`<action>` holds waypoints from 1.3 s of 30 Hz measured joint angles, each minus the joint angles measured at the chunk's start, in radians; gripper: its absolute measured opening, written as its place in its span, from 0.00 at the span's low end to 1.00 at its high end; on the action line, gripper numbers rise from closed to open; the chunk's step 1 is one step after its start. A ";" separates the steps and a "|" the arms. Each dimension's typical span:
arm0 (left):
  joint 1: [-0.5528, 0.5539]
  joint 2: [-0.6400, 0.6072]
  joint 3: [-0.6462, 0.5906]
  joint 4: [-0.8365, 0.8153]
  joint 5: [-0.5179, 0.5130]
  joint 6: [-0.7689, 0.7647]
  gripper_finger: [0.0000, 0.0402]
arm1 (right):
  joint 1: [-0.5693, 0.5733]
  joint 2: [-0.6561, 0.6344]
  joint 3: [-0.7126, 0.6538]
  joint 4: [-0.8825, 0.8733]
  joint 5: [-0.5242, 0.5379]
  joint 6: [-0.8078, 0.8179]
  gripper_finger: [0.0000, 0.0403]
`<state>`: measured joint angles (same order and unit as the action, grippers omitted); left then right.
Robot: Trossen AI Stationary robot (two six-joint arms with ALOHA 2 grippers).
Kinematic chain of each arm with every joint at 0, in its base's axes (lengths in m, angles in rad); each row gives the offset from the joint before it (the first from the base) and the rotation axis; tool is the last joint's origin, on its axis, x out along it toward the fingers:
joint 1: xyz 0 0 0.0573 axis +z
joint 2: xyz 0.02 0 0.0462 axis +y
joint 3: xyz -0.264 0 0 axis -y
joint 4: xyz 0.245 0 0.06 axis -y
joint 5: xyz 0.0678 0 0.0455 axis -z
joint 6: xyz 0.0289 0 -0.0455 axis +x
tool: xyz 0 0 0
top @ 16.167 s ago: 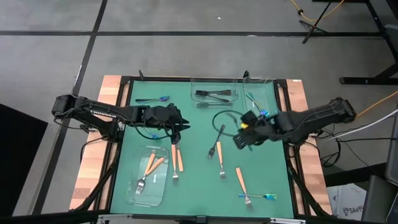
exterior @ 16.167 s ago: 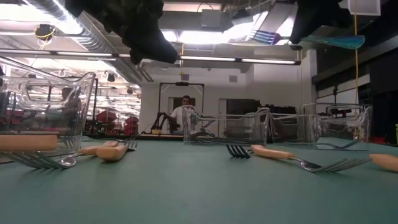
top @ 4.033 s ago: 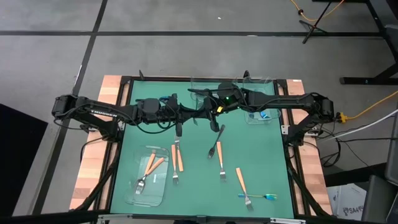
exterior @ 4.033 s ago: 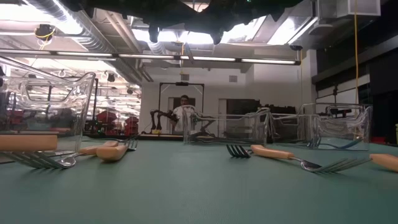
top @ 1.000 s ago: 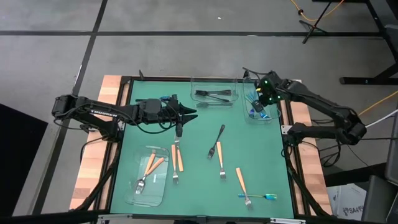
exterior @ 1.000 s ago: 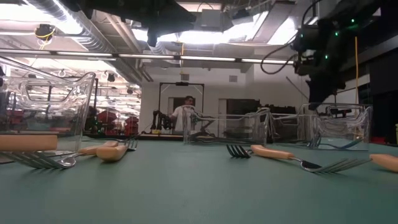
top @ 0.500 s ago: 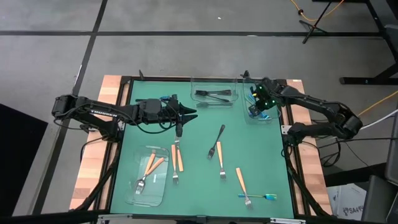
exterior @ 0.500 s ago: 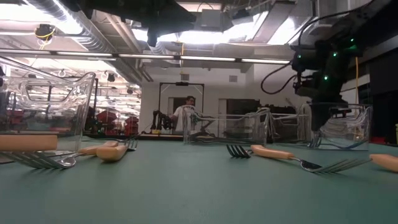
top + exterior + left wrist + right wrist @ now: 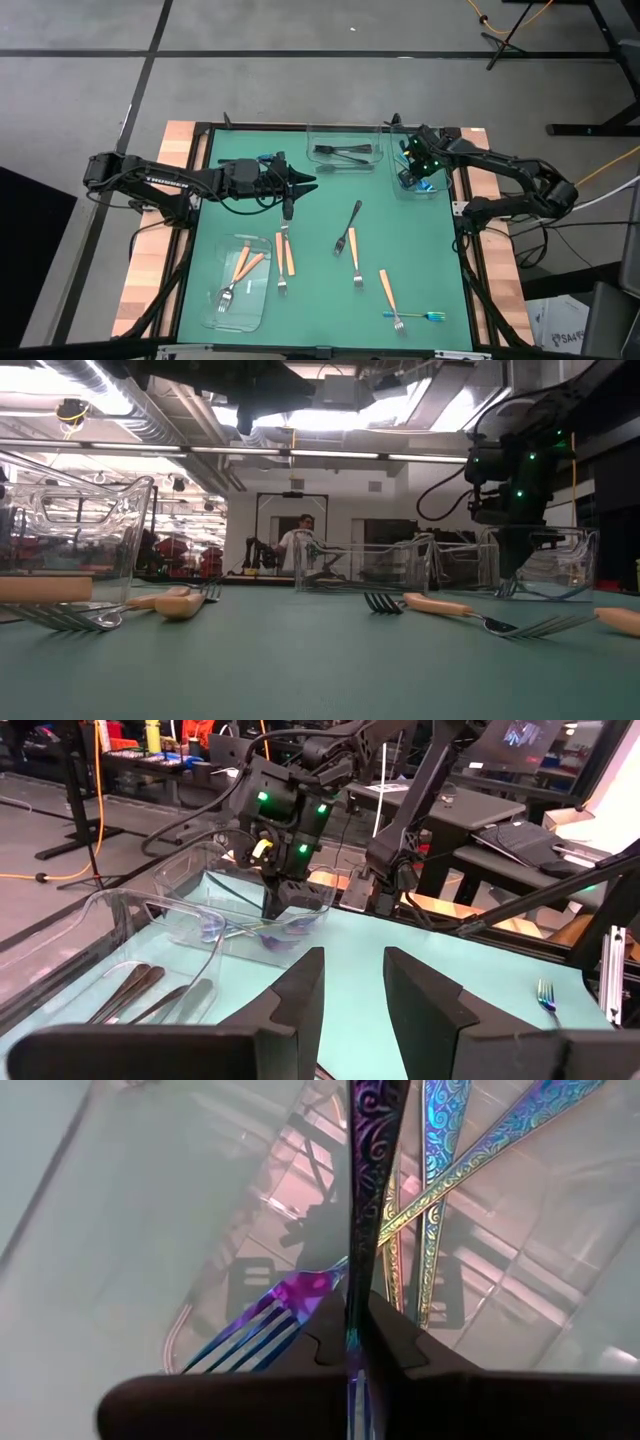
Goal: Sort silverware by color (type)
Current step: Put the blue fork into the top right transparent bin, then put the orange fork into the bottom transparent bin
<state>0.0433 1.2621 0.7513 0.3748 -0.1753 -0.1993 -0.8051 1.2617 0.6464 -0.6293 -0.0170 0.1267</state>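
Your right arm's fingers are pressed tight on a thin, shiny blue-and-purple piece of silverware, low inside the clear plastic tray at the upper right of the high view. More shiny blue forks already lie in there, crossed over each other.

If you let go while it leans, it could tip against the tray wall or land across the other forks and stick up. If you pull up before the fingers spread, it could come back out with you. Bump the wall and the light tray may slide on the green worktop.

Your left arm's fingers are partly open and hold nothing, up near the middle of the high view.

Orange-handled forks, a black fork and two blue pieces are not sorted yet.
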 joint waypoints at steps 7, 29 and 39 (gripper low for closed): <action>0.000 0.000 0.000 0.000 0.000 0.000 0.25 | 0.000 0.000 0.000 0.000 0.010 0.000 0.13; 0.000 0.000 0.000 0.000 0.000 0.000 0.25 | 0.000 0.000 0.000 0.000 0.010 -0.001 0.24; 0.000 0.000 0.000 0.000 0.000 0.000 0.25 | 0.000 -0.003 0.032 -0.048 -0.001 -0.002 0.24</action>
<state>0.0433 1.2621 0.7513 0.3750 -0.1749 -0.1989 -0.8051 1.2587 0.6784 -0.6777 -0.0177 0.1249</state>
